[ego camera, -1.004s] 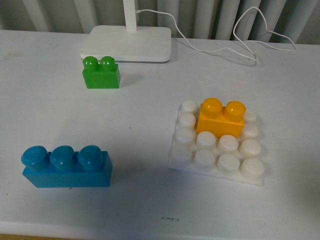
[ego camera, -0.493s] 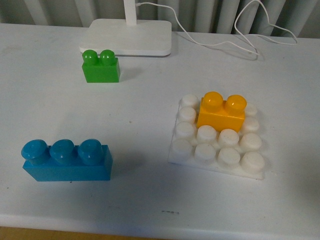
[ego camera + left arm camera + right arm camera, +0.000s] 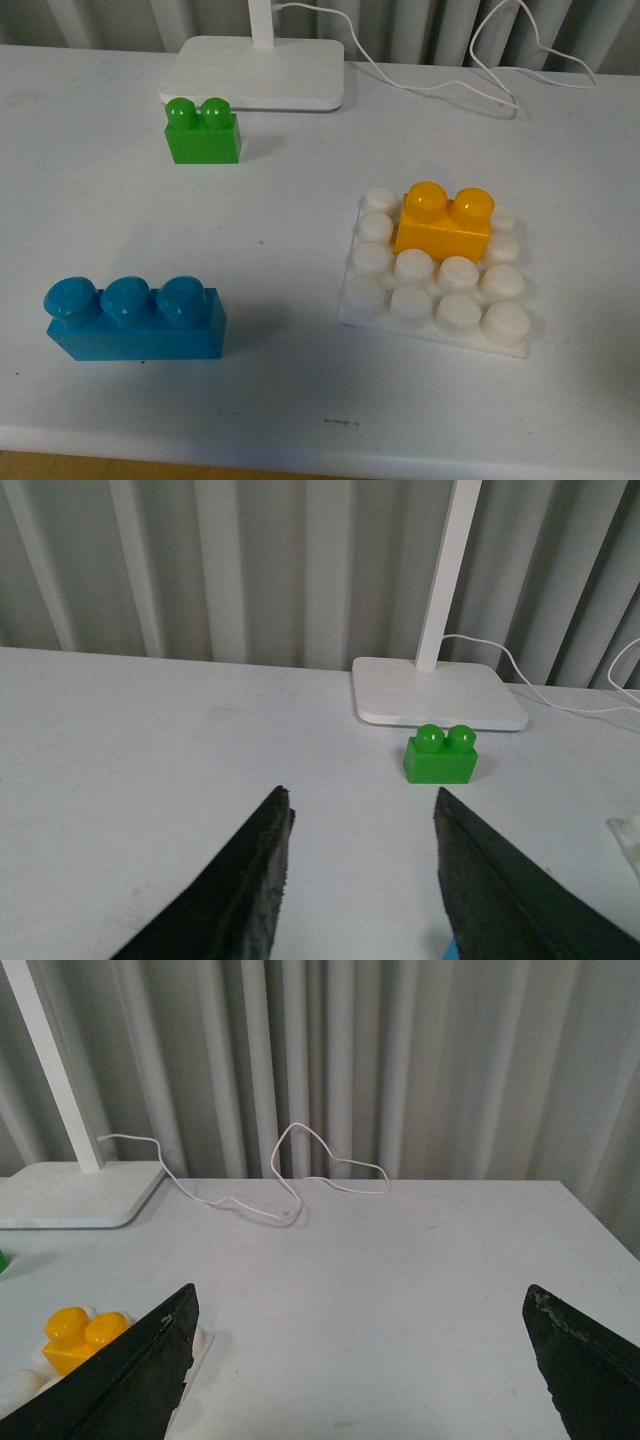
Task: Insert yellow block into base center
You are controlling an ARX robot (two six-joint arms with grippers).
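Observation:
The yellow block (image 3: 443,222) stands upright on the white studded base (image 3: 460,312), over the base's middle columns and toward its far half. Neither gripper shows in the front view. In the right wrist view the yellow block (image 3: 82,1335) and the base (image 3: 18,1385) lie beside one finger of my right gripper (image 3: 360,1290), which is wide open over bare table. My left gripper (image 3: 360,792) is open too, with nothing between its fingers, and points toward the green brick (image 3: 441,755). A corner of the base (image 3: 628,830) shows at that view's edge.
A green two-stud brick (image 3: 203,132) sits in front of the white lamp foot (image 3: 255,72) at the back. A blue three-stud brick (image 3: 135,318) lies at the near left. A thin white cable (image 3: 480,60) loops along the back right, before the curtain.
The front view has tilted slightly, so the far things sit a little higher in the picture. The yellow block stays on the base, and no brick has moved relative to the others.

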